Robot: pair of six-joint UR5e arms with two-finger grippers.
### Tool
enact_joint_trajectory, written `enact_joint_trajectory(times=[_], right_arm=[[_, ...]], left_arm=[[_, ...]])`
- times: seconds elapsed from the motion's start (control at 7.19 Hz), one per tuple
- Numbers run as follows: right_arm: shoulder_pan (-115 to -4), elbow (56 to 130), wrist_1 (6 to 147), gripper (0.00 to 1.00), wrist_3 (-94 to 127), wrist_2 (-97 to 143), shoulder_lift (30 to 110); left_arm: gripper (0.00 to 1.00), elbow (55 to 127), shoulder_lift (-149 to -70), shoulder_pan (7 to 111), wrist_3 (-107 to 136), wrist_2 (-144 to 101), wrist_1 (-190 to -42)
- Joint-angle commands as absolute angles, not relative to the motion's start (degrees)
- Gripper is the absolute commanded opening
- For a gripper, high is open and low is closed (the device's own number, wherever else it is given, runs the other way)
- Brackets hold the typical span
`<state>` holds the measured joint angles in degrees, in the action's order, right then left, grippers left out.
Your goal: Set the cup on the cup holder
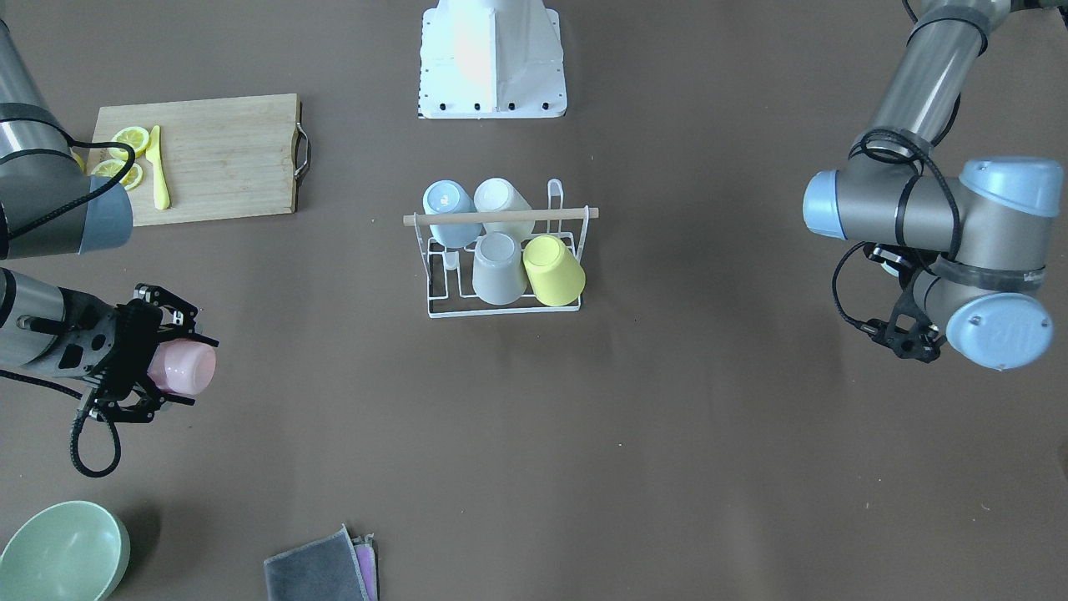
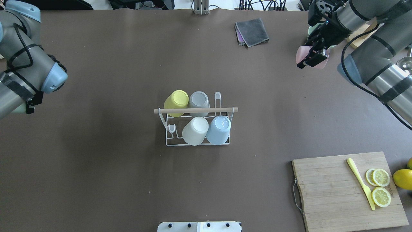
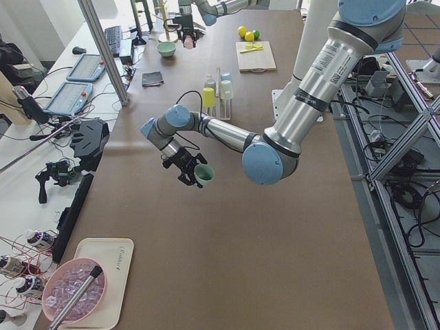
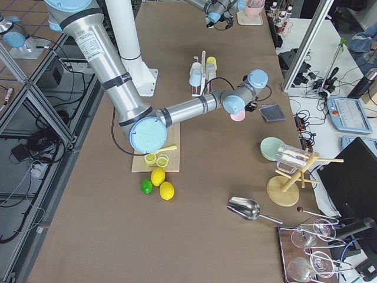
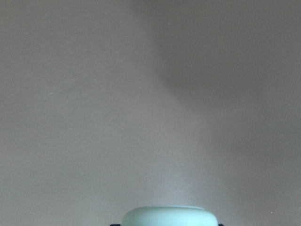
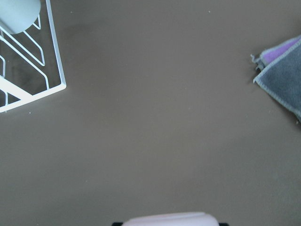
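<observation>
The cup holder [image 1: 501,217] is a white wire rack with a wooden rod across its top, standing mid-table; it also shows in the overhead view [image 2: 196,110]. Several cups (yellow, grey, white, blue) sit upside down on it. My right gripper [image 1: 190,370] is shut on a pink cup [image 1: 185,367] and holds it above the table, far to the rack's side, as in the overhead view [image 2: 302,54]. My left gripper [image 3: 196,175] is shut on a pale green cup [image 3: 204,175], held above the table at the other end. The green cup's rim [image 5: 165,216] shows in the left wrist view.
A wooden cutting board [image 2: 334,193] carries lemon slices and a yellow knife [image 2: 360,182], with a whole lemon [image 2: 402,178] beside it. A folded grey cloth [image 2: 252,30] and a green bowl [image 1: 62,551] lie near the right gripper. The rack's corner [image 6: 33,98] shows in the right wrist view.
</observation>
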<state>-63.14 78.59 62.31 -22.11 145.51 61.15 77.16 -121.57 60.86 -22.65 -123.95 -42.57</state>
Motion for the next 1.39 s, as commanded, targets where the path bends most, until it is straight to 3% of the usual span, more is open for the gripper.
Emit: enact_joint_trajectory(times=[0.0,0.28,0.56,0.97,1.25], right_arm=[[-63.8,78.6,46.4,0.00,-12.2,145.9,61.9],[-63.8,78.4,27.4,0.00,4.1,144.7,63.1],[-63.5,77.2,7.4,0.00,18.0,136.6,65.9],[-61.0,75.6,-5.9,0.00,29.7,129.0,65.1],[-54.8,76.1,-14.3,0.00,36.6,120.0,64.7]], left_arm=[[0.00,82.1,-121.4,66.0,-22.5,-124.0,-49.3],[0.00,87.9,-119.8,65.9,-22.1,-124.3,-58.2],[0.00,90.8,-119.9,63.8,-6.9,-126.8,-73.2],[0.00,96.2,-117.5,62.8,10.5,-128.8,-96.9],[0.00,96.6,-115.1,59.8,27.7,-128.6,-123.3]])
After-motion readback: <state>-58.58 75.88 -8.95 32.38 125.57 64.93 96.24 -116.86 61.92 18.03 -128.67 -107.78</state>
